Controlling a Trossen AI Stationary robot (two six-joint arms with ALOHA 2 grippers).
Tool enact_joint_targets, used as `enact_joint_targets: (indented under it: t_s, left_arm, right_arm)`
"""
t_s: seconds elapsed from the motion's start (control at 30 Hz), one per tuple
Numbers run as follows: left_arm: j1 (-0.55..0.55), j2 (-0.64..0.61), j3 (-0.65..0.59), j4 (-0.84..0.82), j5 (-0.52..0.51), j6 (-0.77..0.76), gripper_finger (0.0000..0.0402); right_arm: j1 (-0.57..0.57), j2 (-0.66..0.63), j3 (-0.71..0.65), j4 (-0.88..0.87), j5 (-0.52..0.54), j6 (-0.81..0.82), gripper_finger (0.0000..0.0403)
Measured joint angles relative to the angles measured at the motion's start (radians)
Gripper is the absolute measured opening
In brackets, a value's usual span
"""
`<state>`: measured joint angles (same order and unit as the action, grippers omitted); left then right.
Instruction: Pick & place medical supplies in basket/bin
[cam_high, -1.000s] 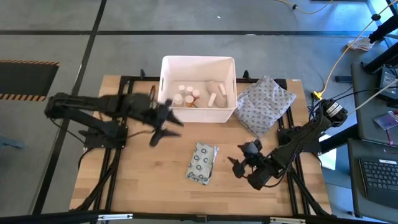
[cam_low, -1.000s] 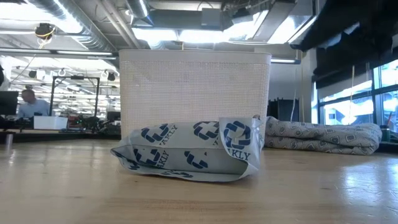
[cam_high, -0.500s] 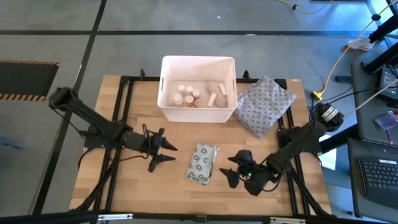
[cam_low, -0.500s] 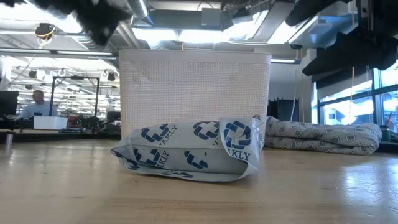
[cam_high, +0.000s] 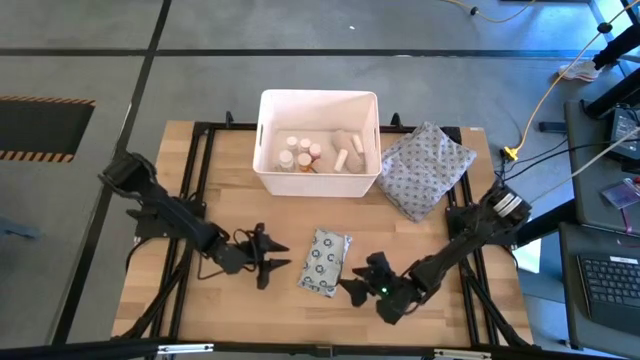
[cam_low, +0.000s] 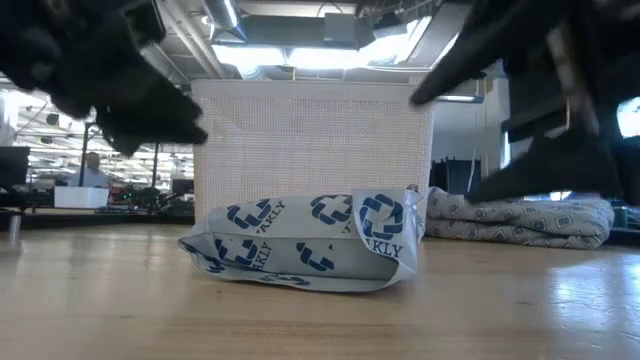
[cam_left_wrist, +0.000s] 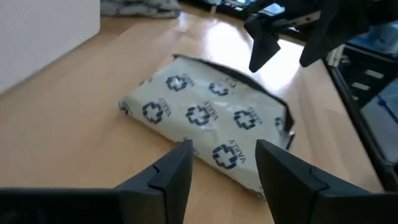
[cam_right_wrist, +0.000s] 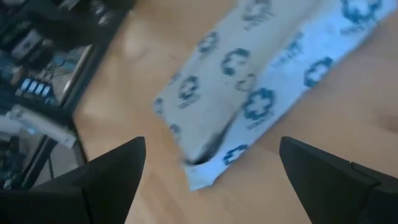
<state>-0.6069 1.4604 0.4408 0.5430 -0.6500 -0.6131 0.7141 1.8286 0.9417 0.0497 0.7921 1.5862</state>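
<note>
Wooden boards make the smooth, pale table (cam_high: 200, 310) under both dark arms. Nearest the front edge, the right gripper (cam_high: 352, 288) sits low beside the packet (cam_high: 326, 262), fingers spread very wide and holding nothing. The packet is flat, grey and crinkly, with blue cross marks. It lies on the wood between the two grippers, close to both but touching neither. The left gripper (cam_high: 281, 256) is on its other side, fingers partly open and empty, tips pointing at the packet's edge.

Behind it stands the bin (cam_high: 318, 183), a white plastic box with rounded corners. Only the high view looks inside: small white bottles (cam_high: 293, 150) with an orange one and cream rolls (cam_high: 346, 150) rest on the bottom. The low view shows just its dotted wall. Right of the bin lies a soft, patterned cloth pouch (cam_high: 428, 167).
</note>
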Motion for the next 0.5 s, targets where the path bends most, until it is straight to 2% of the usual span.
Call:
enact_joint_targets:
  t_s: [0.2,0.4,0.5]
  left_arm:
    - [0.032,0.157,0.007,0.085,-0.03,-0.083,0.0154]
    - [0.077,0.261,0.046,0.082,-0.022,-0.125,0.0143]
    - [0.101,0.291,0.075,0.084,0.015,-0.117,0.0141]
  right_arm:
    - [-0.038,0.066,0.0,0.004,0.0,0.117,0.0371]
    - [-0.08,0.089,0.0,0.024,-0.008,0.123,0.0371]
    - [-0.098,0.092,0.0,0.037,-0.041,0.123,0.0371]
